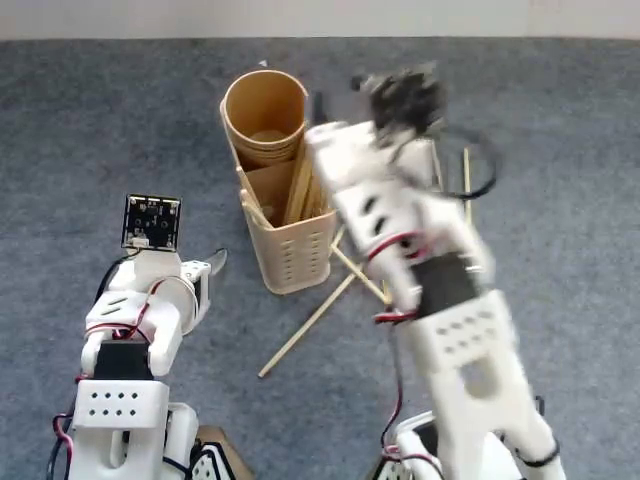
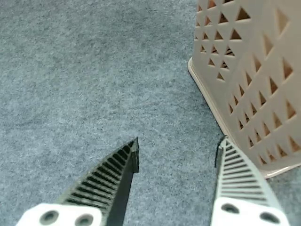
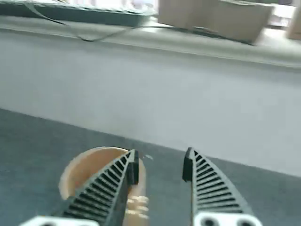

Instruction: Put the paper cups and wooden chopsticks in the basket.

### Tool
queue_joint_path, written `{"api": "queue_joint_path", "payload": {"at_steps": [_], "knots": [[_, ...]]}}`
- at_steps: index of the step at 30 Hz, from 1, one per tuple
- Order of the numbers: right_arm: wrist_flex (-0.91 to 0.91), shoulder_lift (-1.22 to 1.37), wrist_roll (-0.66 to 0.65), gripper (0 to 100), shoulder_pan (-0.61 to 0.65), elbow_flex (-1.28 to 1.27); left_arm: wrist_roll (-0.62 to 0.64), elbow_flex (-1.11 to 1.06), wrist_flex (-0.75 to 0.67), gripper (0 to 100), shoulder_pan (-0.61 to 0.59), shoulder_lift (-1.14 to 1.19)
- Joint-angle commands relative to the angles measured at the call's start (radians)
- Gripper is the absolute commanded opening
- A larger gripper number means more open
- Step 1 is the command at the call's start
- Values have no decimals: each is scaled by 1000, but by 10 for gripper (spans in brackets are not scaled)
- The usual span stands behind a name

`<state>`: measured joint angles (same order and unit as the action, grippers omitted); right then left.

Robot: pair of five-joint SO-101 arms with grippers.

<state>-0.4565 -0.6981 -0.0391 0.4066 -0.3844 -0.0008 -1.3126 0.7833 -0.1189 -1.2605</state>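
Observation:
A beige perforated basket stands mid-carpet, holding stacked brown paper cups and several wooden chopsticks. More chopsticks lie on the carpet: one long one in front of the basket, one crossing it, and one off to the right. My right gripper is raised above the basket, open and holding nothing, with the cup rim just beyond its fingers. My left gripper hangs open and empty low over the carpet, beside the basket wall.
Grey carpet covers the whole work area and a pale wall runs along its far edge. The right arm stretches over the basket's right side. The left arm sits at the near left.

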Motion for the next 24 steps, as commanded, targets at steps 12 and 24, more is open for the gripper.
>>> {"api": "queue_joint_path", "payload": {"at_steps": [12,24], "knots": [[-659,898,-252,166,-430,466,8,4,-17,263,10,-10],[-542,1218,-285,166,-507,493,8,4,-18,263,10,-10]]}}
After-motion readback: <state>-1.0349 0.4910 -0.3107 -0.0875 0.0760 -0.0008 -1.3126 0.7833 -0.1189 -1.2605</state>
